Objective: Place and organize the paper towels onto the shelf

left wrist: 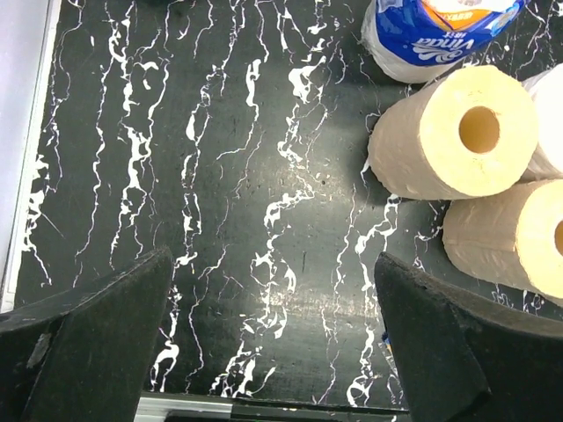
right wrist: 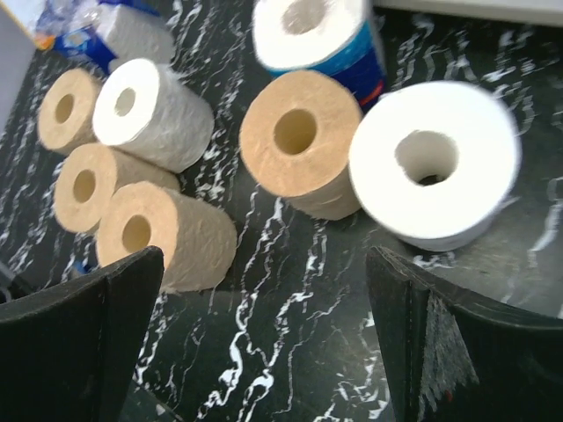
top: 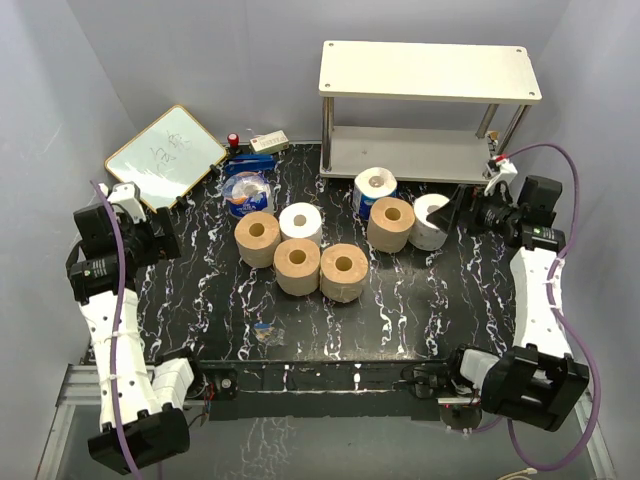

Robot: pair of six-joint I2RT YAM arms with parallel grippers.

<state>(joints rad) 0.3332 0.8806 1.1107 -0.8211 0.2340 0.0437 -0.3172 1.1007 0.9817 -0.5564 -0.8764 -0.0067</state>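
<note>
Left pincer [left wrist: 273, 264] and right pincer [right wrist: 264, 255] stood apart, empty; the white paper towel roll [right wrist: 475, 149] looked light, squashy, best squeezed across its sides.

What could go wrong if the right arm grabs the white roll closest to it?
The white roll sits tight against a tan roll, so the open right tool may shove or tip that neighbour while closing. The blue-wrapped roll stands just in front of the shelf, so a low carry could knock it. The purple cable loops close to the shelf's legs and might snag.
</note>
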